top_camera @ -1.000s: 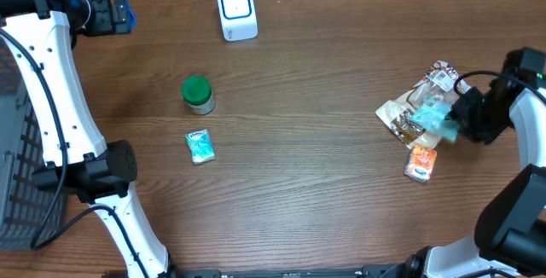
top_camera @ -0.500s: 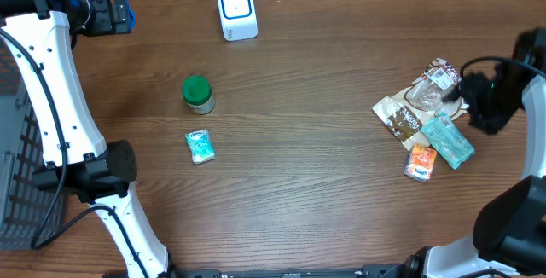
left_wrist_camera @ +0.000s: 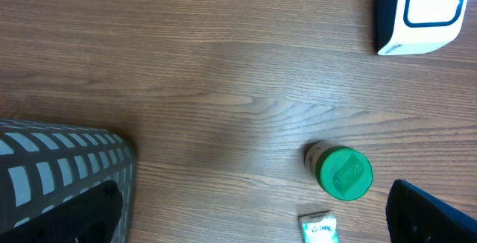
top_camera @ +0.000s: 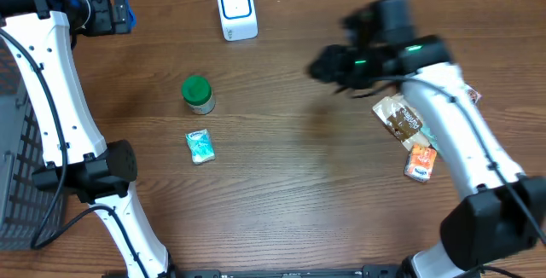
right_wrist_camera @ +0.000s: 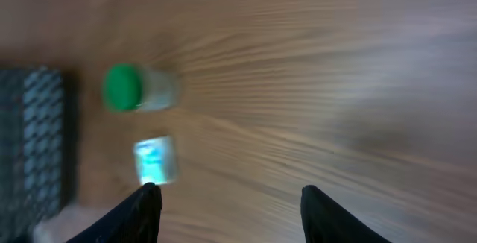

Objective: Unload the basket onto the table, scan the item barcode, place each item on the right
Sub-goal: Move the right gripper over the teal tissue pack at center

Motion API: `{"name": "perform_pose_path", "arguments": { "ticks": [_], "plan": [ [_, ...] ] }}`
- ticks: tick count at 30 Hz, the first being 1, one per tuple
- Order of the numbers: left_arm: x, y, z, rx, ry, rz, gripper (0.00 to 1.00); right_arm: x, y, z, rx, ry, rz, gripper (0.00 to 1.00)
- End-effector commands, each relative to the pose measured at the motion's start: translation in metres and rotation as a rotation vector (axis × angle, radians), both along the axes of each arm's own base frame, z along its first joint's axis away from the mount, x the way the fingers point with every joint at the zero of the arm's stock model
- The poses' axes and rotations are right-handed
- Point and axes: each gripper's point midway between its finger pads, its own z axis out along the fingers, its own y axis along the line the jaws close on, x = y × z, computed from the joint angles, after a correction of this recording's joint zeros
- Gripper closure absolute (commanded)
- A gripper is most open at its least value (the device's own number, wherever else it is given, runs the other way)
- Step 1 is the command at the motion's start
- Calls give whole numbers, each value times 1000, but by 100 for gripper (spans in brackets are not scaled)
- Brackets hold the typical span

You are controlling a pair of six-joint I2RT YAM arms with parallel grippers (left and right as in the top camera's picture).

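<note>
At the bench's (top_camera: 281, 184) 9 o'clock edge sits a basket (top_camera: 21, 176), and the left tool (left_wrist_camera: 253, 198) hangs near 11 o'clock with its fingers spread wide and nothing between them. A jar (top_camera: 197, 94) with a green cap stands left of centre with a blue packet (top_camera: 200, 147) near its 6 o'clock, and the scanner (top_camera: 236, 9) stands at 12 o'clock, well apart from both. The right tool (right_wrist_camera: 235, 209), blurred, hangs at 1 o'clock of centre, fingers apart and empty, while a brown packet (top_camera: 401, 118) and an orange packet (top_camera: 420, 162) lie at 3 o'clock.
</note>
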Motion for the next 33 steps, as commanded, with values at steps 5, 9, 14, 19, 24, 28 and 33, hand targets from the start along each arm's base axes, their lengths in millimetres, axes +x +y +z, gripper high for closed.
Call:
{"name": "perform_pose_path", "arguments": {
  "ticks": [5,9,14,19,24,28,33],
  "plan": [
    [-5,-4,15,15,-34,-15,1,-33,125,-39,48,8,217,43],
    [-5,-4,15,15,-34,-15,1,-58,172,-74,37,34,322,43],
    [-5,-4,15,15,-34,-15,0,-84,207,-114,17,75,397,49],
    [-5,-4,15,15,-34,-15,1,-102,224,-135,-3,98,430,60],
    [-5,-4,15,15,-34,-15,1,-109,228,-165,-99,107,365,62],
    [-5,-4,15,15,-34,-15,1,-105,228,-171,-124,87,346,63],
    [-5,-4,15,15,-34,-15,0,-101,227,-183,-141,89,322,63]
  ]
}}
